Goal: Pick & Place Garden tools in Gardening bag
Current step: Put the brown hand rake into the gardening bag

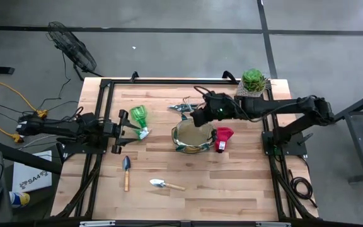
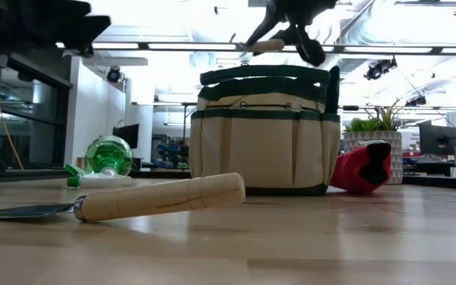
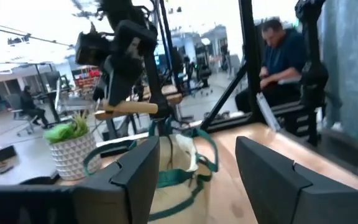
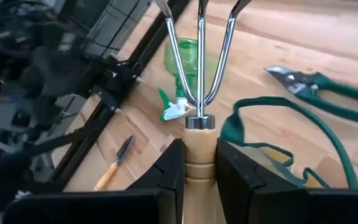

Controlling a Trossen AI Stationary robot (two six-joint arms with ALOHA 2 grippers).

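A wooden tabletop (image 1: 232,189) in a grey-floored workshop was seen from above, with the left gripper (image 1: 126,123) held with its fingers spread apart and empty, just beside the green spray bottle (image 1: 139,120) lying near the left edge. Two wooden-handled trowels (image 1: 126,171) (image 1: 166,185) were laid nearer the front, and the gardening bag (image 1: 192,137) was stood upright mid-table, with green-handled shears (image 1: 183,107) behind it. Over the bag, the right gripper (image 4: 199,163) was clamped on the wooden handle of a small hand rake (image 4: 199,93), a red item (image 1: 223,137) was laid against the bag's right side, and a potted succulent (image 1: 253,82) was placed at the far right corner.
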